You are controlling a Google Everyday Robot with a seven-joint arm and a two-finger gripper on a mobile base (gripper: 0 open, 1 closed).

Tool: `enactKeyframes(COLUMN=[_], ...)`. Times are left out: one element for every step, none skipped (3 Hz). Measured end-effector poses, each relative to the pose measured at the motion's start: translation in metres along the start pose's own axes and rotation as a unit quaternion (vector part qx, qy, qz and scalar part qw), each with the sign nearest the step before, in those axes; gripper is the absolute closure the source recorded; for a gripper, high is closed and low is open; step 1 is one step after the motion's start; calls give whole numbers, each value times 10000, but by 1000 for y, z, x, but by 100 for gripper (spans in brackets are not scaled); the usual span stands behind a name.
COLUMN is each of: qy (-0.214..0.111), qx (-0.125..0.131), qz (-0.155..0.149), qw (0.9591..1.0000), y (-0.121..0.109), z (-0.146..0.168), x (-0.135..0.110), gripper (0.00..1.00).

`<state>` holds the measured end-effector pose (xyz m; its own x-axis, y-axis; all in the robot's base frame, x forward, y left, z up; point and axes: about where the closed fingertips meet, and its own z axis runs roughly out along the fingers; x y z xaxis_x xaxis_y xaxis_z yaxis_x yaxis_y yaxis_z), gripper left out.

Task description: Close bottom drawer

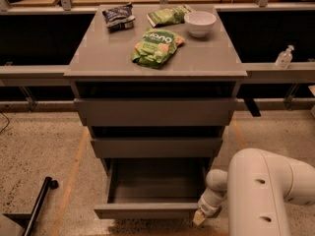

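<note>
- The bottom drawer (147,210) stuck out from the grey cabinet, low by the floor. Its tray looked bare.
- The middle drawer (156,146) and the top drawer (155,111) above it sat further in.
- The gripper (200,218) hung low at the right front corner of the bottom drawer, just beside its front panel. I could not tell if it touched, but it was clenched.
- The big white arm (266,191) filled the lower right.
- On the counter (98,58) lay a green snack bag (156,45), another green bag (167,15), a dark bag (119,16) and a white bowl (200,22).
- A small bottle (284,58) stood on the ledge to the right.
</note>
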<state>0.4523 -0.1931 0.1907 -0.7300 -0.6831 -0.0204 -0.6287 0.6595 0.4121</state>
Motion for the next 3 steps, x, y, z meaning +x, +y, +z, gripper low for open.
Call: enactKeyframes(qy=[-433, -463, -710], qx=[74, 118, 265], qz=[-235, -267, -582], qw=[9988, 9985, 9954], y=[-22, -25, -53], z=[-7, -7, -1], x=[-33, -38, -82], gripper=[100, 100, 100])
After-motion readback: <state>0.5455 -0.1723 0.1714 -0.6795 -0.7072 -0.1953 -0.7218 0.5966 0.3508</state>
